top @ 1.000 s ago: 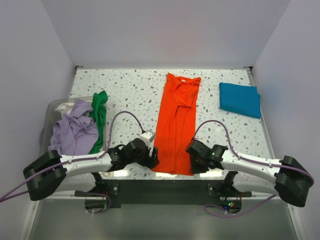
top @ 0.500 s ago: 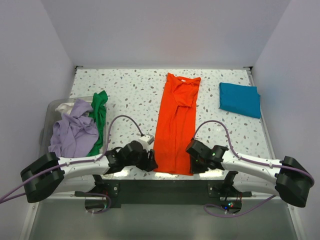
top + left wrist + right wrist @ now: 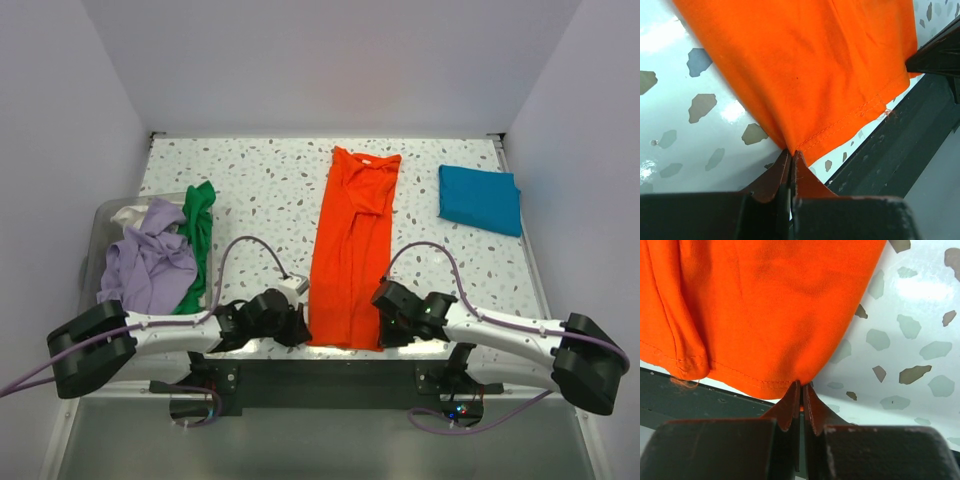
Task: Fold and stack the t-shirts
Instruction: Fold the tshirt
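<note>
2 near hem corners of the orange t-shirt (image 3: 352,250) are pinched: the left hand (image 3: 791,155) is closed on 1, the right hand (image 3: 801,387) on the other. The shirt lies as a long strip mid-surface (image 3: 250,180). Best to raise both corners evenly and keep the hem taut, so that the fold toward the collar lands square.

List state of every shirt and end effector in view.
orange t-shirt: folded lengthwise, lying flat
teal t-shirt: folded, far right
lavender t-shirt: crumpled, unfolded
green t-shirt: crumpled, unfolded
whitish t-shirt: crumpled, mostly hidden
left end effector: shut on orange t-shirt hem corner
right end effector: shut on orange t-shirt hem corner
</note>
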Robot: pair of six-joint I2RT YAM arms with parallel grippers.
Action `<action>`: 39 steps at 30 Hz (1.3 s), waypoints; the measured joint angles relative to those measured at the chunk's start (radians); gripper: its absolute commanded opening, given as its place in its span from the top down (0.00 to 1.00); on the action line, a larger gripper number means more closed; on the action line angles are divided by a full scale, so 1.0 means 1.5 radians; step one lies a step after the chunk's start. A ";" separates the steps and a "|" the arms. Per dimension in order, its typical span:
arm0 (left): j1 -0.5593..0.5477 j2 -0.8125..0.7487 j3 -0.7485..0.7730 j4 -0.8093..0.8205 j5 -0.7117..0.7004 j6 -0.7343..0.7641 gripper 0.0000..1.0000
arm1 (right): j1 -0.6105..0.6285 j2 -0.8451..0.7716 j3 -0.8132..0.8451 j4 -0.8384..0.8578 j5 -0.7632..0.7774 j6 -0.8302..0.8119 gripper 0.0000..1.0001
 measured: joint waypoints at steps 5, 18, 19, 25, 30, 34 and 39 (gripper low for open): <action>-0.021 0.003 0.003 0.000 -0.007 -0.001 1.00 | 0.002 -0.011 -0.001 -0.015 -0.001 -0.001 1.00; -0.053 -0.073 0.008 -0.081 -0.035 -0.005 1.00 | 0.009 -0.074 0.015 -0.095 -0.001 -0.013 1.00; -0.053 -0.074 0.008 -0.080 -0.040 -0.006 1.00 | 0.009 -0.079 0.017 -0.096 0.001 -0.013 1.00; -0.053 -0.070 -0.010 -0.045 -0.078 -0.018 1.00 | 0.009 -0.104 0.018 -0.091 0.023 -0.011 1.00; -0.053 -0.070 -0.013 -0.018 -0.123 -0.018 1.00 | 0.009 -0.098 0.031 -0.081 0.050 -0.013 1.00; -0.052 -0.042 -0.003 0.004 -0.150 -0.011 1.00 | 0.009 -0.063 0.054 -0.059 0.076 -0.018 1.00; -0.039 -0.019 0.009 0.026 -0.169 0.003 1.00 | 0.009 -0.022 0.083 -0.035 0.117 -0.025 1.00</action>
